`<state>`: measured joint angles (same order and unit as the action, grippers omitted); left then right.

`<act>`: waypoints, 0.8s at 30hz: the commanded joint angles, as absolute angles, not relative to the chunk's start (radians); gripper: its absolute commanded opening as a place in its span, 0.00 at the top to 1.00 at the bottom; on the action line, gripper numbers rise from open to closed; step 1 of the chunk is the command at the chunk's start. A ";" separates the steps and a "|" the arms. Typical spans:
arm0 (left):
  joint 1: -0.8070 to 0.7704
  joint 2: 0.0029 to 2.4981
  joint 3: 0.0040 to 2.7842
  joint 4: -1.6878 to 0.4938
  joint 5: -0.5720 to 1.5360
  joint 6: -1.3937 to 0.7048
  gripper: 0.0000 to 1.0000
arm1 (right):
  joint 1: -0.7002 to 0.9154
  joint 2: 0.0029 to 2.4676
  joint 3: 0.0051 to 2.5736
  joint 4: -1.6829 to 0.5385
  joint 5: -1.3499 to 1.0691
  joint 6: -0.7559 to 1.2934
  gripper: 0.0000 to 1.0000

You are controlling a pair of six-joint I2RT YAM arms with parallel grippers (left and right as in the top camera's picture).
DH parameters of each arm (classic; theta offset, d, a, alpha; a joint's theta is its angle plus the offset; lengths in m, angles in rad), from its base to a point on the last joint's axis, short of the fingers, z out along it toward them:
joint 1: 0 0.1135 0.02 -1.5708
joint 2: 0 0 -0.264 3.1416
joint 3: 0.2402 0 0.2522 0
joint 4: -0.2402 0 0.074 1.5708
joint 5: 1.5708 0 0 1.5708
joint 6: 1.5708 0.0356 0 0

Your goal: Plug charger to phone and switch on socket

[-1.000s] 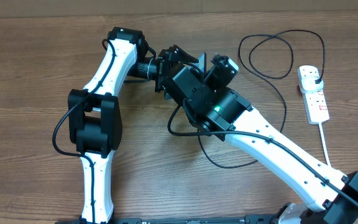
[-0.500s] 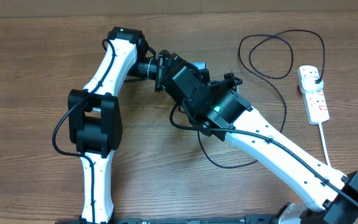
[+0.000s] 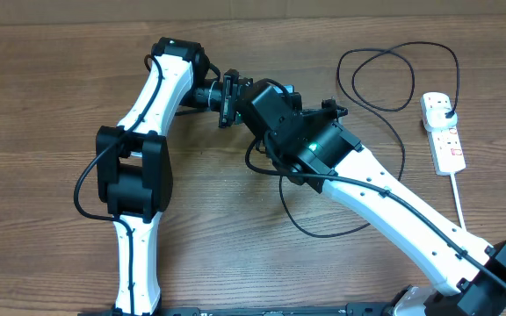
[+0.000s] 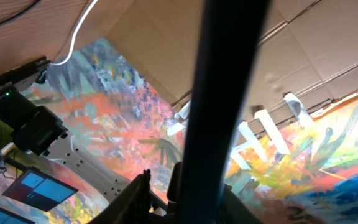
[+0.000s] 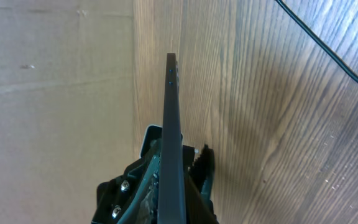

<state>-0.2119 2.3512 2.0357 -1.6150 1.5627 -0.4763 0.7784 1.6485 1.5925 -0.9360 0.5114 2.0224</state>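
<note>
The phone point(image 5: 173, 118) shows edge-on in the right wrist view, a thin dark slab standing upright. My right gripper point(image 5: 178, 146) is shut on its lower end. In the left wrist view the phone point(image 4: 222, 93) is a wide dark bar rising between the fingers of my left gripper point(image 4: 188, 186). That gripper's jaws stand narrow, with a gap at the left finger point(image 4: 145, 183). From overhead, both grippers meet at the table's back centre, left gripper point(image 3: 235, 95) facing right gripper point(image 3: 271, 95). The charger point(image 3: 403, 158) cable loops across the right side. The white socket point(image 3: 444, 132) lies far right.
The white adapter point(image 3: 447, 107) sits plugged into the socket's far end. A thick white cord point(image 3: 458, 197) runs from the socket toward the front right. A cardboard wall point(image 5: 55, 93) borders the table's far edge. The black cable point(image 5: 328, 51) crosses the wood near my right gripper.
My right arm turned the phone nearly in place, at the left gripper. The left jaws narrowed from wide open to close around the phone.
</note>
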 commanded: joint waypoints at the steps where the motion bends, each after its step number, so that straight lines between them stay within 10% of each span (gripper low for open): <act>1: -0.201 2.347 2.054 -1.611 1.580 -0.502 0.73 | 0.769 1.612 1.625 -0.905 0.516 2.162 0.96; 16: -0.201 2.347 2.054 -1.611 1.580 -0.503 0.88 | 0.768 1.612 1.625 -0.861 0.440 2.162 0.94; 24: -0.201 2.347 2.054 -1.611 1.580 -0.506 0.96 | 0.768 1.612 1.625 -0.869 0.443 2.108 0.63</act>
<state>-0.1902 2.3512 2.0426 -1.6085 1.5520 -0.4995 0.7666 1.6470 1.5925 -0.8711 0.4259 2.0228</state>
